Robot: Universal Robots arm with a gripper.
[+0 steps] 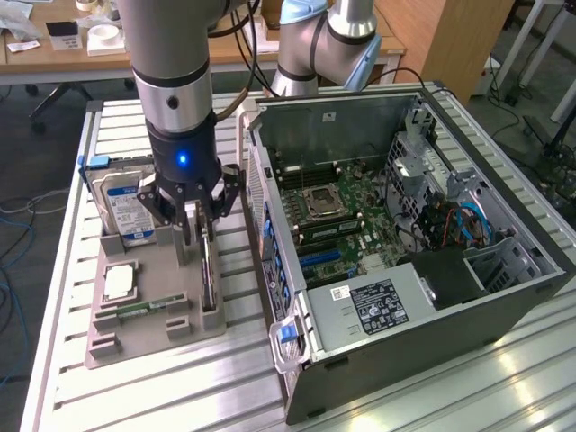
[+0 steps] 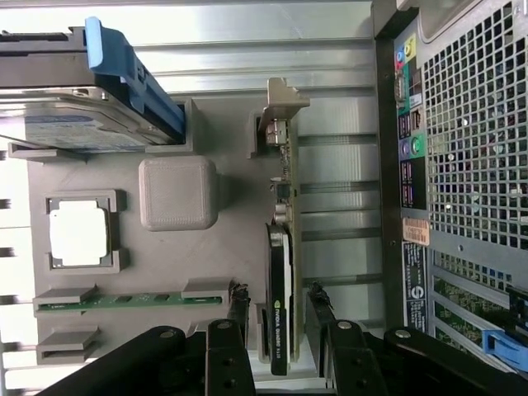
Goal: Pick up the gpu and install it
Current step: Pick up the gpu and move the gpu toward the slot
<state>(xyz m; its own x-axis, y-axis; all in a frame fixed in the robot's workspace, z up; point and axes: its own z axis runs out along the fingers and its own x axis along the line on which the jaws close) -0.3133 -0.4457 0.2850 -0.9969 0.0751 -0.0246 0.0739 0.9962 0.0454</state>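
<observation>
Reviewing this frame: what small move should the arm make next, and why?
Probably close the pincer on the gpu. The card stands on edge in its slot in the grey tray, and the open fingers sit either side of it with gaps showing, so nothing grips it yet.

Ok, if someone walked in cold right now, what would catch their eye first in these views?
The gripper, blue light glowing, hangs low over the gray tray at the exterior view's left, open and straddling the gpu, which stands on edge in its slot. At the exterior view's right, the open computer case shows its green motherboard. A hard drive with a blue-white label sits in the tray beyond the gripper.
</observation>
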